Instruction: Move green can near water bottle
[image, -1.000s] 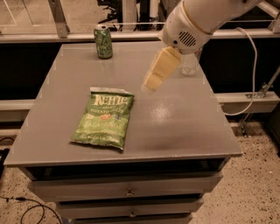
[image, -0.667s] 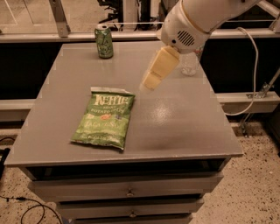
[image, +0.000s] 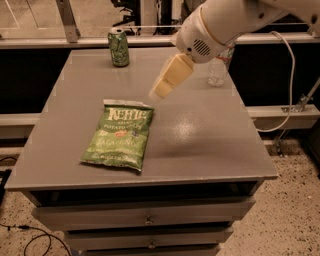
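The green can stands upright near the far left edge of the grey table. The water bottle stands near the far right; its upper part is hidden behind my arm. My gripper hangs from the white arm at the top right and points down-left over the middle of the table, holding nothing. It is right of the can and left of the bottle, touching neither.
A flat green Kettle chip bag lies on the table's front left. Drawers run below the tabletop. A white cable hangs at the right. A rail runs behind the table.
My gripper and arm have shifted slightly to the left, toward the can. The can, bottle and chip bag have not moved.
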